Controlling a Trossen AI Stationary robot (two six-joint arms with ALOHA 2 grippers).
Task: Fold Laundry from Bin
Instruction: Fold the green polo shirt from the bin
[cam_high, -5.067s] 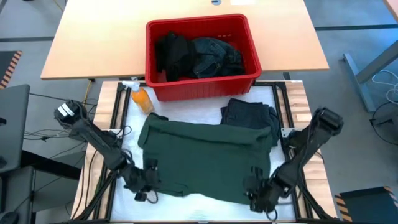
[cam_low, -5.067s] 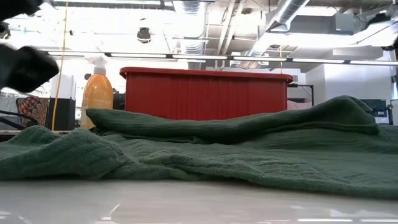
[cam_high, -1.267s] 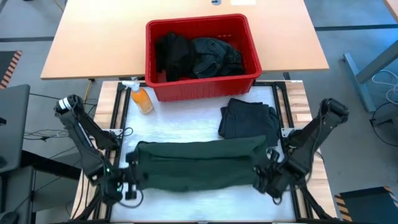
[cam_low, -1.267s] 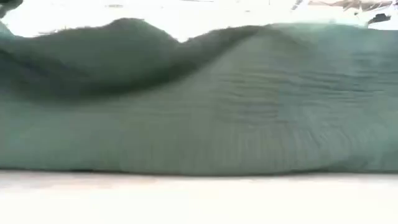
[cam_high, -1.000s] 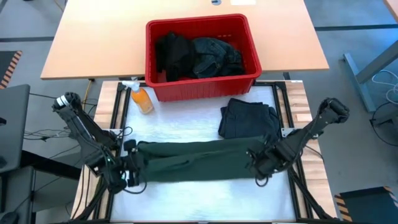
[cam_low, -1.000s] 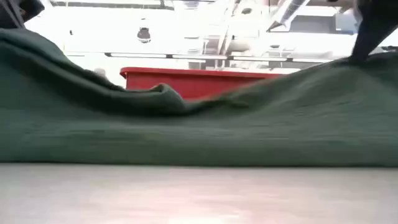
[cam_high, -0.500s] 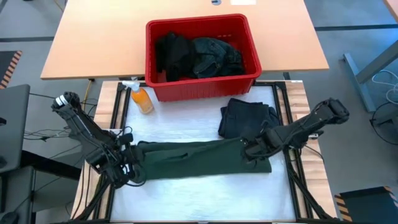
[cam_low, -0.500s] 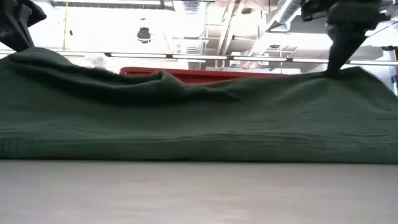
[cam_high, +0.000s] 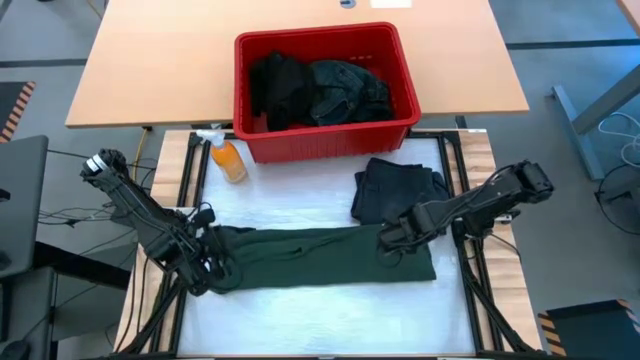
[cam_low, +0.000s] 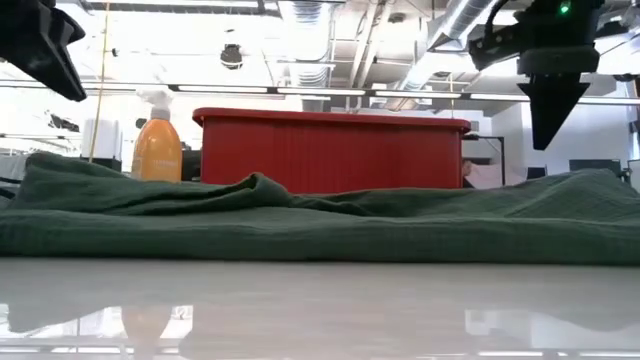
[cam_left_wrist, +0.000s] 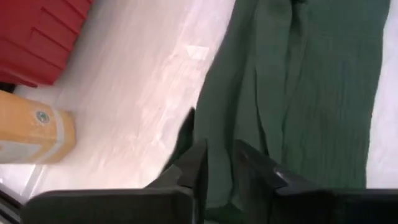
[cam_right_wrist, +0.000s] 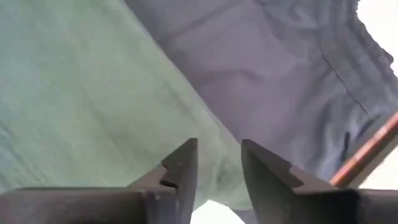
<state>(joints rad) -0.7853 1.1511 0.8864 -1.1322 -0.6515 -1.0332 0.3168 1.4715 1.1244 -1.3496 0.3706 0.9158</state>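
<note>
You have one green shirt (cam_high: 325, 258) folded into a long band across the white worktop (cam_high: 320, 310), at 6 o'clock from the one red bin (cam_high: 325, 135). Two dark garments (cam_high: 320, 90) lie bunched inside the bin, and one folded dark garment (cam_high: 400, 190) rests at the shirt's 1 o'clock. One orange bottle (cam_high: 228, 158) stands at the bin's 8 o'clock. Your left gripper (cam_high: 215, 268) hovers over the shirt's 9 o'clock end, jaws slightly parted, empty. Your right gripper (cam_high: 390, 240) hovers over the 3 o'clock end, jaws open, empty.

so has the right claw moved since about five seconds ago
Yes. In the high view the right claw has travelled from the table's near edge toward the red bin, and now sits over the green shirt beside the folded dark garment.
</note>
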